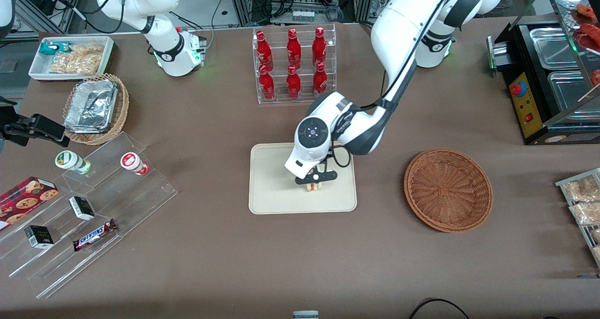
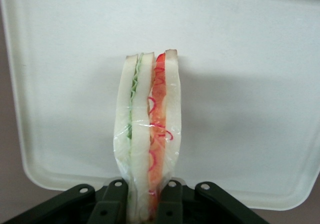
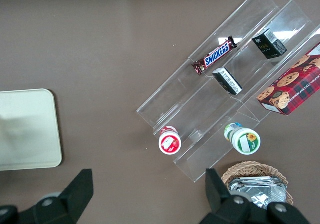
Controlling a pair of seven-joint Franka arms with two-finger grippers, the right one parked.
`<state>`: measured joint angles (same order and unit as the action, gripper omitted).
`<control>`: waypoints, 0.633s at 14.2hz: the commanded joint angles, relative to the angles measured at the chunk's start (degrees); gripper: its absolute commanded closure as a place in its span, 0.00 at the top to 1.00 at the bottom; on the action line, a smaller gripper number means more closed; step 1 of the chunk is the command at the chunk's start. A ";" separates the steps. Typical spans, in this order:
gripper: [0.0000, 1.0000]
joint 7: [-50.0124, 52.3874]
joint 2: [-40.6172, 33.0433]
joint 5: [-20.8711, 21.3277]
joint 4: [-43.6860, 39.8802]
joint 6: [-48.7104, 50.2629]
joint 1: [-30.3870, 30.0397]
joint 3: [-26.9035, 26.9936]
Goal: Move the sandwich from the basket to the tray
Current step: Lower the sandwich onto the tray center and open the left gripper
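sandwich (image 2: 147,134) | clamped between tool (image 1: 315,180) fingers | over tray (image 1: 267,187)

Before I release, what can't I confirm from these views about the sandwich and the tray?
- Contact: whether the sandwich touches the tray; the wrist view looks straight along it.
- Sandwich in the front view: mostly covered by the gripper, only a pale sliver shows.
- Tray in the wrist view: cut off by the frame edges.
- Tray in the front view: partly covered by the arm's wrist.
- The basket looks empty.
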<state>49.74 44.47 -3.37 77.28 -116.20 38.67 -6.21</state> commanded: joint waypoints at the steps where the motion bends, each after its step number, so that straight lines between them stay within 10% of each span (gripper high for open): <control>1: 0.06 1.41 0.97 -0.85 -2.05 0.01 1.14 0.76; 9: 0.06 -0.35 1.59 -0.15 -1.44 -2.18 1.58 0.76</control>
<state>50.06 45.16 -3.37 76.98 -117.06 39.34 -6.21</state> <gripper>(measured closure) 0.846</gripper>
